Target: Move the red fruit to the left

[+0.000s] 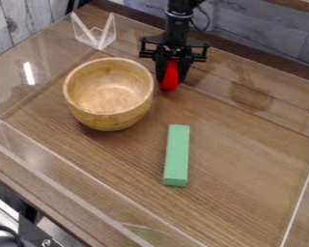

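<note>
The red fruit [170, 74] is a small bright red piece held upright between the black fingers of my gripper [170, 69], which points straight down from the top of the view. The jaws are shut on the fruit, and its lower end sits at or just above the wooden table [235, 145], right beside the right rim of the wooden bowl [109, 93]. I cannot tell whether the fruit touches the table. Its top is hidden by the gripper body.
A long flat green block [178, 154] lies in front of the bowl's right side. Clear plastic walls [299, 207] ring the table, with a clear folded stand [93, 32] at the back left.
</note>
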